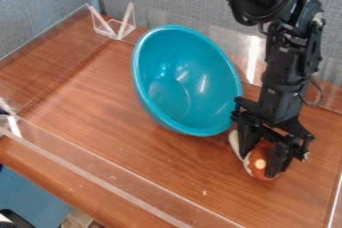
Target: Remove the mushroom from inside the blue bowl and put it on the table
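Observation:
The blue bowl (181, 77) is tipped on its side at the middle right of the table (80, 87), its open mouth facing the camera. Nothing shows inside it. Just right of the bowl's lower rim, my gripper (266, 163) points straight down, low over the wood. Its black fingers (242, 140) are closed around the mushroom (262, 157), whose orange-brown cap and a bit of cream stem show between them. The gripper's left finger is close against the bowl's outer wall.
Low clear acrylic walls (127, 167) edge the tabletop along the front and sides. A small white wire stand (114, 20) sits at the back left corner. The black arm (287, 42) rises behind the bowl at the right.

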`<state>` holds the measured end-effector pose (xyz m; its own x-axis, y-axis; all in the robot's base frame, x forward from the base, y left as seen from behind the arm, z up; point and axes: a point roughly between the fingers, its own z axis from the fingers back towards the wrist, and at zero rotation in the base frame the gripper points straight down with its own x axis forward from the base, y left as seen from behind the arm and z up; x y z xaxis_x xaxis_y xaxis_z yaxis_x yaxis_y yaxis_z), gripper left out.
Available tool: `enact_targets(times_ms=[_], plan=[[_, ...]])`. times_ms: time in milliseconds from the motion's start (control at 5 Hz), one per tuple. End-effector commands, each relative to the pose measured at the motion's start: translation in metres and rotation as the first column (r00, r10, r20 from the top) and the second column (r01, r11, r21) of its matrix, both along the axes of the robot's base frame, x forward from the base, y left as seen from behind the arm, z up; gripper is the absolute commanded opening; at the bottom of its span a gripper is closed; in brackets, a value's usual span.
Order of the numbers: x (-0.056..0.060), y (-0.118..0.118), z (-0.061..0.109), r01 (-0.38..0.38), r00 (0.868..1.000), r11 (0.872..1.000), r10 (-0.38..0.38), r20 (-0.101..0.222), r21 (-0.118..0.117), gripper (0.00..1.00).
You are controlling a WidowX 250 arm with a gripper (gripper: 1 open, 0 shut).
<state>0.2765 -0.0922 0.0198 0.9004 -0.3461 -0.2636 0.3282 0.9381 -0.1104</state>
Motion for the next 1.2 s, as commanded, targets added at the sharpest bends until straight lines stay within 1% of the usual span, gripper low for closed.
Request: enact_targets(times_ms=[0, 1000], plan=[[-0.0178, 0.0321, -0.0147, -0.079, 0.993, 0.995, 0.084, -0.085, 0.055, 1.00], [-0.0231, 0.0362, -0.0154, -0.096, 0.990, 0.993, 0.102, -0.099, 0.062, 1.00]])
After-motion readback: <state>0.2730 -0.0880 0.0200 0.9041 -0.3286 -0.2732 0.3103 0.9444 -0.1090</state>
